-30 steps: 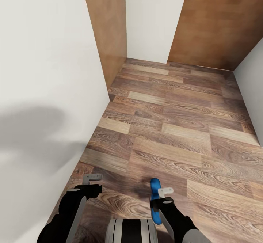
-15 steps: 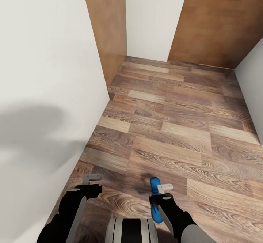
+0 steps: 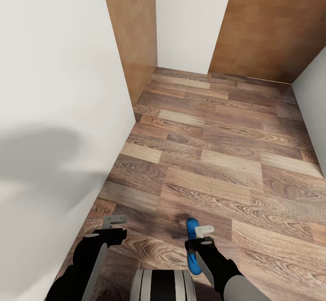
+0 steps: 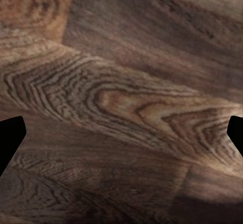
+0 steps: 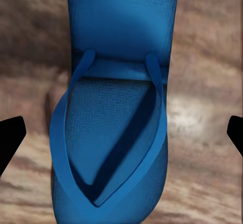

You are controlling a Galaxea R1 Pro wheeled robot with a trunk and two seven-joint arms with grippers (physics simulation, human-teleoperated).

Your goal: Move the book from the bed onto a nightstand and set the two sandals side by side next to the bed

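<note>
- Nearest in head view: robot's trunk (image 3: 163,285), striped grey/black, low centre, w/ both dark arms reaching fwd on either side.
- Left end effector (image 3: 114,225) hangs over bare floor, close to the white wall (image 3: 54,111). Left wrist view: dark tips sit at both frame edges, so jaws spread wide, nothing between them, just wood grain.
- Right end effector (image 3: 202,236) is above a blue sandal (image 3: 193,246); in head view the sandal pokes out both ahead of and behind the arm.
- Right wrist view: sandal (image 5: 114,113) strap-side up, Y-strap clear, lying flat on the planks. Dark tips far out at both edges, so jaws wide, not touching it.
- Floor (image 3: 226,165): brown wood planks, mixed light/dark, running ahead thru a narrow passage.
- Shadow blob on the left wall at about arm height.
- Further on: brown wood panel (image 3: 131,34) at left, white wall section (image 3: 192,20) in the middle, bigger brown panel (image 3: 276,25) at right.
- Pale wall edge (image 3: 312,111) closes the right side.
</note>
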